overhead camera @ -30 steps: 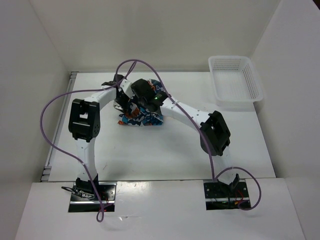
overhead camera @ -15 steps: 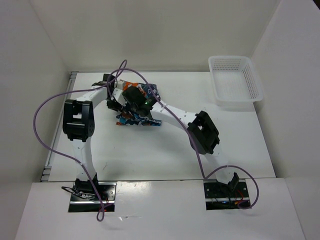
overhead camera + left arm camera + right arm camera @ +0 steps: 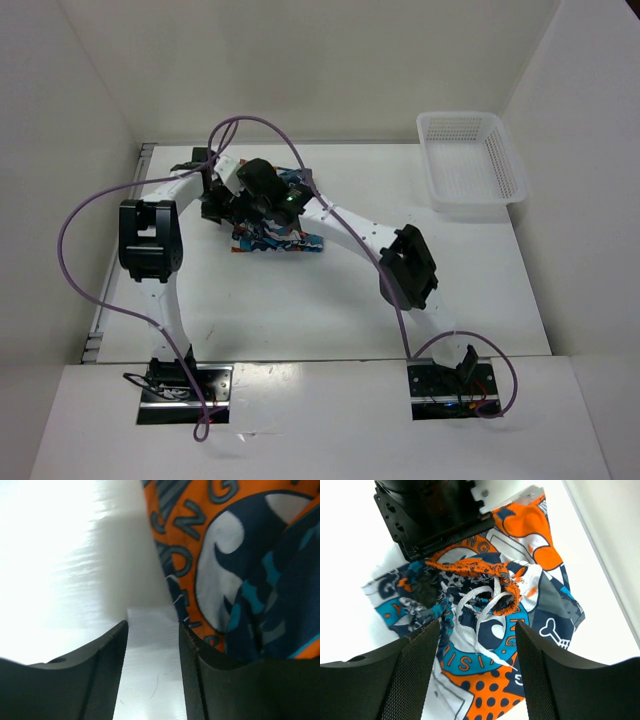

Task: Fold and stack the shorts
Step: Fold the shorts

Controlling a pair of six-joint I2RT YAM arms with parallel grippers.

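From above I see a white table (image 3: 300,310) boxed in by plain white walls (image 3: 300,70), with a white mesh basket (image 3: 470,160) at its far right corner. The shorts (image 3: 285,240) lie bunched left of centre, well apart from the basket. The left arm (image 3: 150,240) and right arm (image 3: 405,265) bend over them.

On my left wrist feed, the left gripper (image 3: 152,625) is slightly parted over bare table. There is nothing between its fingers, and the fabric lies just beside one of them.

On the right wrist feed, the right gripper (image 3: 477,625) gapes wide above the crumpled shorts and their white drawstring (image 3: 470,602), holding nothing.
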